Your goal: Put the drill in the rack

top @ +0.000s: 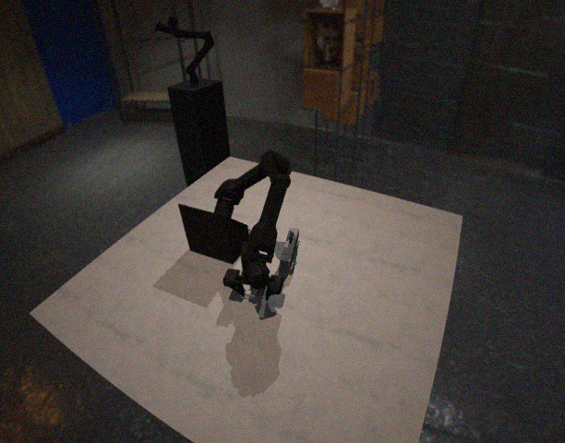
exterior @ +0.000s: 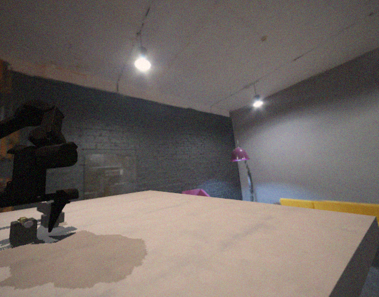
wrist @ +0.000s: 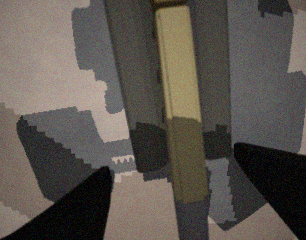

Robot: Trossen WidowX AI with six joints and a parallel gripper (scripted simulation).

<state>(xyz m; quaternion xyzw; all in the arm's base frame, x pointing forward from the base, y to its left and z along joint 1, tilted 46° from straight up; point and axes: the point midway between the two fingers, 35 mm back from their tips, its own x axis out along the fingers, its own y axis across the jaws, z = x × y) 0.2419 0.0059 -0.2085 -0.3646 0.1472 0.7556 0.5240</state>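
The drill shows as a long yellowish bar with a grey lower end in the wrist view. It lies in the notch of the grey rack block, whose walls stand on both sides of it. My gripper is open, its black fingers apart on either side of the drill and rack, gripping neither. The grey fixture stands behind the rack. I cannot make out the key. In the top view the arm largely hides the drill and rack.
A black upright panel stands beside the arm's base on the pale table. The fixture rises close to the gripper. A black pedestal with a small arm on it stands beyond the table's back edge.
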